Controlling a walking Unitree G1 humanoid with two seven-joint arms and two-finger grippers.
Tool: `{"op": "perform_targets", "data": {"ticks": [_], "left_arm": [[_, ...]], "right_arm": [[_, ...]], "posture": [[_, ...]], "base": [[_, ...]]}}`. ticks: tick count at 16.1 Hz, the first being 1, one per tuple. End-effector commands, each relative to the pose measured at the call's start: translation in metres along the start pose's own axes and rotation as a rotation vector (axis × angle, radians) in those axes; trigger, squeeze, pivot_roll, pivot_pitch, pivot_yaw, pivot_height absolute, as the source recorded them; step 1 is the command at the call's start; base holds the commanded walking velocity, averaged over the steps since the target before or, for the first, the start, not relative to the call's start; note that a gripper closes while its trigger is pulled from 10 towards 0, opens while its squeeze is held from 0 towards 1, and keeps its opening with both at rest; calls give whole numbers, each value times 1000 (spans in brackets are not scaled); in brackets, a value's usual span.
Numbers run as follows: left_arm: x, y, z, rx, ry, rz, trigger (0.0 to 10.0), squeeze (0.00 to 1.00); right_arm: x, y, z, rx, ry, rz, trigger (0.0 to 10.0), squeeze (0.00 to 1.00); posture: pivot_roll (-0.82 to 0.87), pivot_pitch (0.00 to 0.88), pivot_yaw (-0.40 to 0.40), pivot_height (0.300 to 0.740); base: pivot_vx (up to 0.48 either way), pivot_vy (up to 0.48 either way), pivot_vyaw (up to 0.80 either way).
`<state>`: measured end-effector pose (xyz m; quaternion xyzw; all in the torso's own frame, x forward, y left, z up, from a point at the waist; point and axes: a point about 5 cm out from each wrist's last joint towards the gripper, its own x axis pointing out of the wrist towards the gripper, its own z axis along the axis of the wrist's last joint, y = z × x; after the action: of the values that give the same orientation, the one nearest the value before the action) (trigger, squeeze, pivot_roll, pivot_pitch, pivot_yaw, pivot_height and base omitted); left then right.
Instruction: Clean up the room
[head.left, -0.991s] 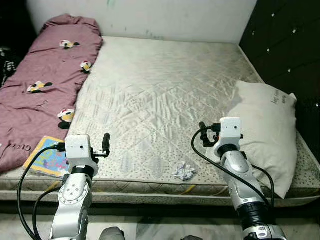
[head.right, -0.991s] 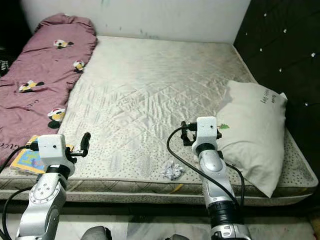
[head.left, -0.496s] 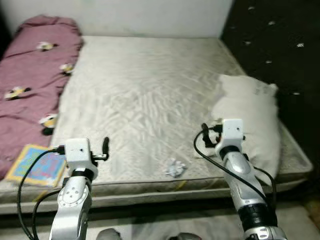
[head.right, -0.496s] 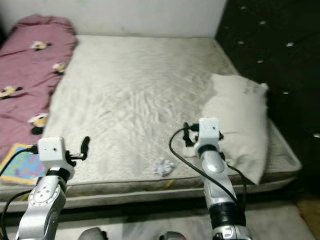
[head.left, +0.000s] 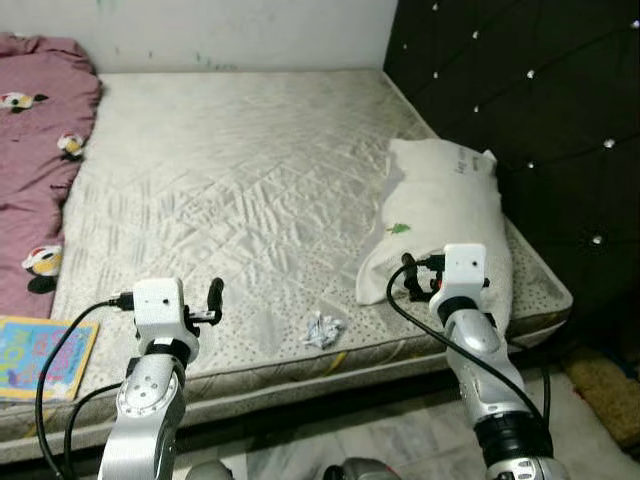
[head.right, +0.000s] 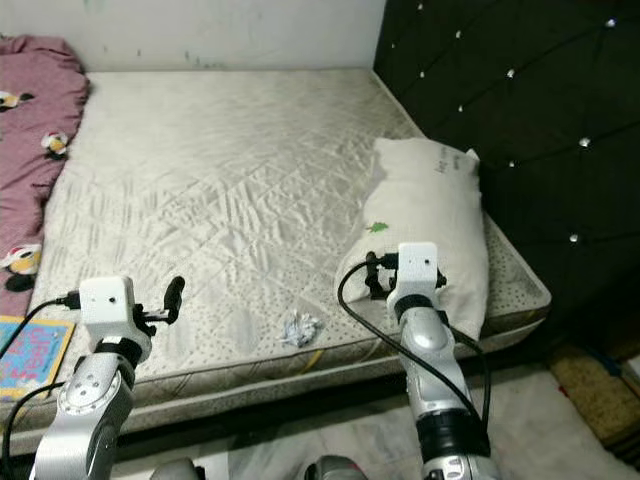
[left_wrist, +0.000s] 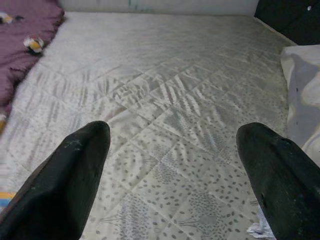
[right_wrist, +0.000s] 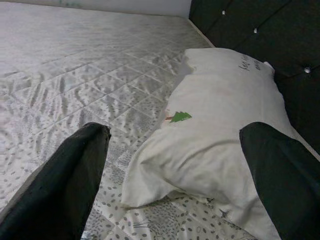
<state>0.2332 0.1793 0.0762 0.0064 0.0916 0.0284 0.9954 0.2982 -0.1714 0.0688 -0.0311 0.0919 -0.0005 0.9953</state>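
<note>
Now, here's the robot standing at the near long edge of the mattress (head.left: 250, 160), both arms raised over that edge and neither carrying anything. The left gripper (left_wrist: 175, 175) is spread wide and empty, hovering above the quilted surface close to the near edge. The right gripper (right_wrist: 180, 180) is just as wide and just as empty, looking straight along at the white pillow (head.left: 445, 215), which lies lengthwise along the headboard end, its lower end hanging slightly over the near corner.

And there's the obvious target: a crumpled scrap of paper (head.left: 322, 328) right at the near edge, between the two arms, with the lower end of the pillow just beside it on the right. A colourful book (head.left: 30, 352) sits at the near edge over towards the foot end, touching a maroon blanket (head.left: 40, 150) with cartoon prints that runs up that whole side. The dark tufted headboard (head.left: 520, 120) stands behind the pillow.

By my reading this is the approach-and-choose step: nothing picked up yet, everything to do. The paper looks the easiest first pick. Either gripper would need to swing inward and dip down to the edge, fingers straddling the scrap, then pinch gently, since it is light and could skid off the mattress.
</note>
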Motion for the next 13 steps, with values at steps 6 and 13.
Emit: {"op": "perform_targets", "data": {"ticks": [6,13], "left_arm": [[-1,5,1,15,-25,32,10000,0],[0,6,1,-1,-24,49,10000,0]], "right_arm": [[2,4,10,11,-42,38,10000,0],[2,7,9,11,-40,61,10000,0]], "posture": [[-1,0,-72,740],[-1,0,-73,730]], "base": [[0,0,0],[0,0,0]]}}
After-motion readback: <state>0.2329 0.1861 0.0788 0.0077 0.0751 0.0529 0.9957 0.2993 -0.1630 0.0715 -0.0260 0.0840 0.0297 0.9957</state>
